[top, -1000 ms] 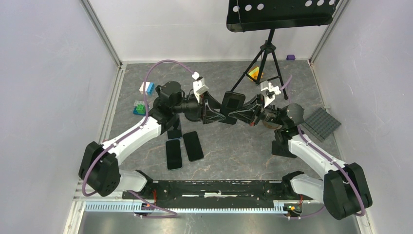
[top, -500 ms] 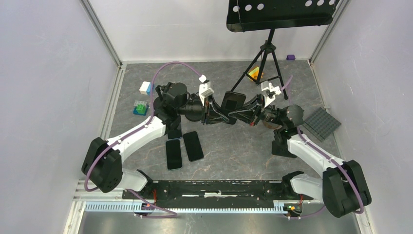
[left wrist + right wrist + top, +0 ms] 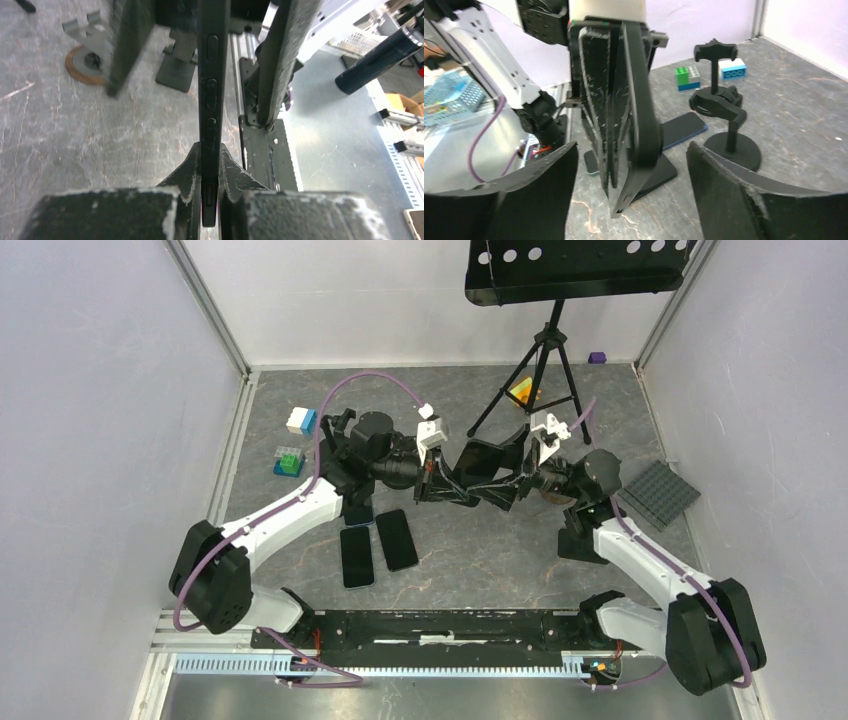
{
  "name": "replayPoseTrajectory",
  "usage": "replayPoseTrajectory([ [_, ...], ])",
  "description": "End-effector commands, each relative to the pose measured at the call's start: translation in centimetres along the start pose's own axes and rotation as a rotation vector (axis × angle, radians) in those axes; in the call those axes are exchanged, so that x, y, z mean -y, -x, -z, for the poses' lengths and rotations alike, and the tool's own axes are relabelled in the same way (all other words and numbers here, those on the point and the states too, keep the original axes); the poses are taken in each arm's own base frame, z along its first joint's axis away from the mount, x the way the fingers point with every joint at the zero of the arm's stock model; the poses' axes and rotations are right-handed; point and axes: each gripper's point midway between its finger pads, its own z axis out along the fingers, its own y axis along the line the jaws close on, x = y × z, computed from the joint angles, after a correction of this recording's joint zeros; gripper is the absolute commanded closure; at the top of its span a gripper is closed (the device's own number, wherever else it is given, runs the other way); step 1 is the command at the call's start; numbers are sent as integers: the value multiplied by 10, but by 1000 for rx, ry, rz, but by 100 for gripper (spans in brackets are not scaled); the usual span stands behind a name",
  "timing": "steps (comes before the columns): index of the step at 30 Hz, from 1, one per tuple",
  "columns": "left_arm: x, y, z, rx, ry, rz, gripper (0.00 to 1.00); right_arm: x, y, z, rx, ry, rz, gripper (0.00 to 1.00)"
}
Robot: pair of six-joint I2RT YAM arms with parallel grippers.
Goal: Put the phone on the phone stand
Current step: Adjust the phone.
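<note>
Grey table (image 3: 480,550) — left fingers (image 3: 187,175) pinch the phone (image 3: 212,75) edge-on; right fingers (image 3: 539,180) spread.

Left arm (image 3: 290,505): stretched forward and inward, wrist turned toward centre.
Left gripper (image 3: 210,150): clamped tight, phone (image 3: 210,75) pinched edge-on between the fingers.
Right arm (image 3: 640,560): bent inward, wrist pointed at the left one.
Right gripper (image 3: 503,478): fingers spread wide, nothing gripped.
</note>
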Motion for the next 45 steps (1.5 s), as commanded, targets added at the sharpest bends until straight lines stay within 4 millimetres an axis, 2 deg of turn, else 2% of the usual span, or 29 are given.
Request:
replayPoseTrajectory([
  [1,9,12,12,-48,30,-165,98,14,17,1,-77,-71,211,11],
  [5,9,-2,18,-111,38,-183,98,22,28,4,-152,-121,301,8],
  [11,4,-19,19,-211,77,-270,98,31,10,6,-292,-94,292,12],
  [17,-4,-20,19,-232,109,-282,98,28,-16,12,-389,-44,256,18],
  [22,-5,-20,19,-239,121,-301,98,25,-25,14,-421,-22,254,22],
  [27,-6,-25,16,-265,129,-314,98,21,-27,10,-421,3,247,31],
  [36,-8,-32,14,-293,132,-322,98,18,-26,5,-420,20,248,41],
  [45,-10,-37,13,-312,135,-328,98,17,-21,4,-421,20,259,40],
])
